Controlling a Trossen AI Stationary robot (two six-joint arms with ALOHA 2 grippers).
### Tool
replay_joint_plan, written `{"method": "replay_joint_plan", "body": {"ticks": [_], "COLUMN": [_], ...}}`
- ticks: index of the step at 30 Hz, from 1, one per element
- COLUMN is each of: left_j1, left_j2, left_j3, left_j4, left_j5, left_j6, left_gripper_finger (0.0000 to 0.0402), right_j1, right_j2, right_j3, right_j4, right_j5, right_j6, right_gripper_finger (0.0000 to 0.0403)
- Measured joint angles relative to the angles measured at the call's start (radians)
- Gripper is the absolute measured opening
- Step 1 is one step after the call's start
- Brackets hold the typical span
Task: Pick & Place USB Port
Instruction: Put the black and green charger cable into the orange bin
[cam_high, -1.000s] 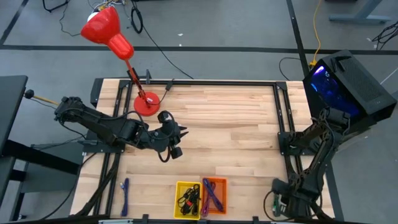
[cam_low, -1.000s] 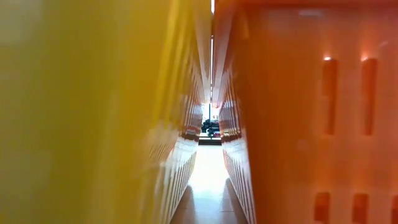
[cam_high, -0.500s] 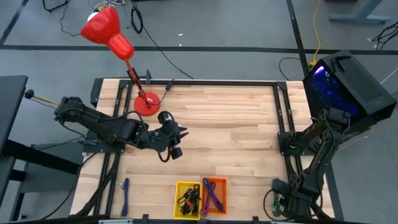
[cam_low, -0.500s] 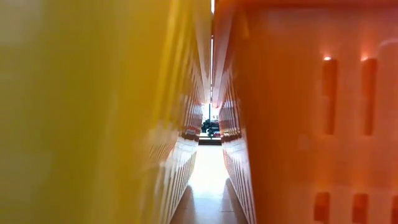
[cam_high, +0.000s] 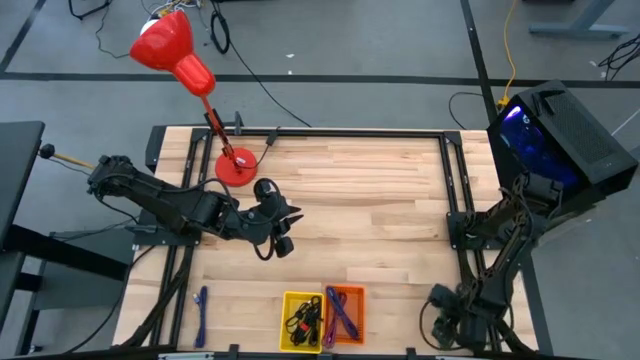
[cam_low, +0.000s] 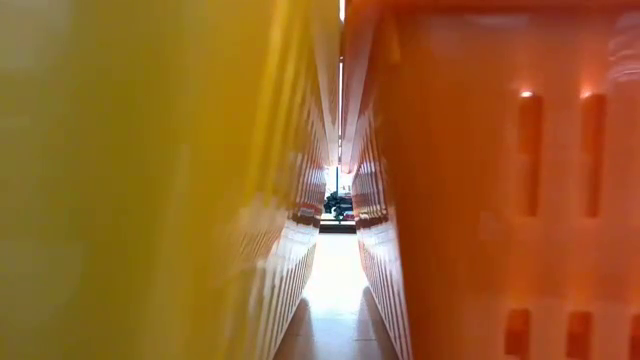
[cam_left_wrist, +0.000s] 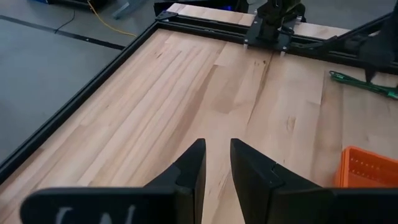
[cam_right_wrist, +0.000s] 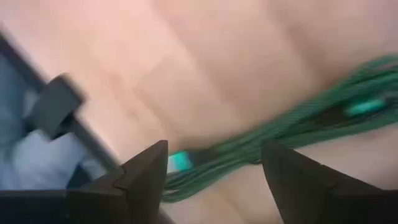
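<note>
A coiled green USB cable (cam_right_wrist: 298, 127) lies on the pale wooden counter (cam_high: 370, 200), its turquoise plug (cam_right_wrist: 179, 162) at one end of the bundle (the strands blur together). Near the front edge, a purple cable (cam_high: 343, 312) rests in the orange bin (cam_high: 352, 294), black cables (cam_high: 303, 318) in the yellow bin (cam_high: 288, 300).

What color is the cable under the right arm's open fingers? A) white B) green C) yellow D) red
B: in the right wrist view a green cable lies on the wood beyond the right gripper, whose jaws stand wide apart.
</note>
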Motion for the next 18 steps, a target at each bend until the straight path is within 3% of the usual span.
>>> {"method": "replay_joint_plan", "body": {"ticks": [3,7,18], "left_j1": [0.000,0.000,0.001], "left_j2": [0.000,0.000,0.000], "left_j3": [0.000,0.000,0.000], "left_j4": [-0.001,-0.009,-0.014], "left_j5": [0.003,0.003,0.000], "left_j6": [0.001,0.001,0.002], "left_gripper_finger": [0.0078,0.0078,0.0078], "right_j1": [-0.008,-0.014,-0.035], "right_j2": [-0.003,-0.005,-0.004], "right_j3": [-0.053,-0.073,-0.077], "right_j4": [0.100,0.106,0.104], "right_j5": [-0.034,-0.078,-0.032], "right_j6": [-0.013,0.001,-0.003], "right_gripper_finger": [0.0258,0.0256,0.0256]}}
